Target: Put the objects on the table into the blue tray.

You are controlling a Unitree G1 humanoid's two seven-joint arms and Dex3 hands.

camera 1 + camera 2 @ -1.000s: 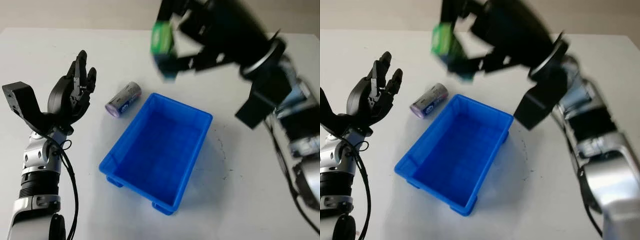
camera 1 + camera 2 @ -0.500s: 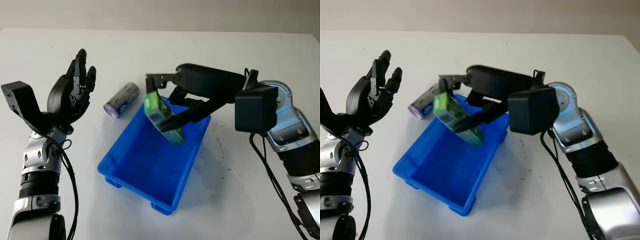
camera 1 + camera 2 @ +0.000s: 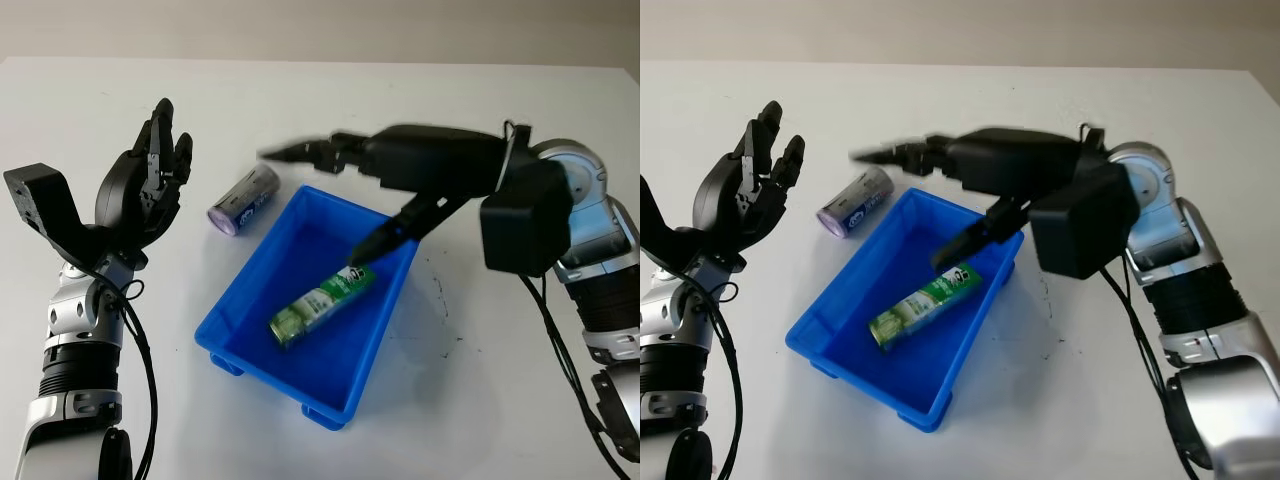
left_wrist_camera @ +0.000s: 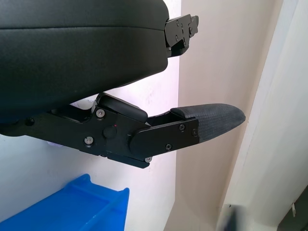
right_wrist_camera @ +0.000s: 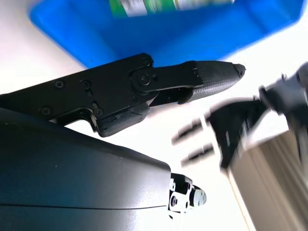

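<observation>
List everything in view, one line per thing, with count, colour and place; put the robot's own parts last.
Blue tray: one, blue, middle of the table.
Green pack: one, green and white, lying inside the blue tray.
Can: one, silver and purple, on its side on the table beside the tray's far left corner.
Table: one, white.
Left robot hand: one, black, open, raised at the left.
Right robot hand: one, black, open, above the tray's far end.

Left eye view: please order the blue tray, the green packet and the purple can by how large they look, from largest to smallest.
1. blue tray
2. green packet, lying inside the tray
3. purple can, on the table beside the tray; it looks shorter than the packet, though not by much.
</observation>
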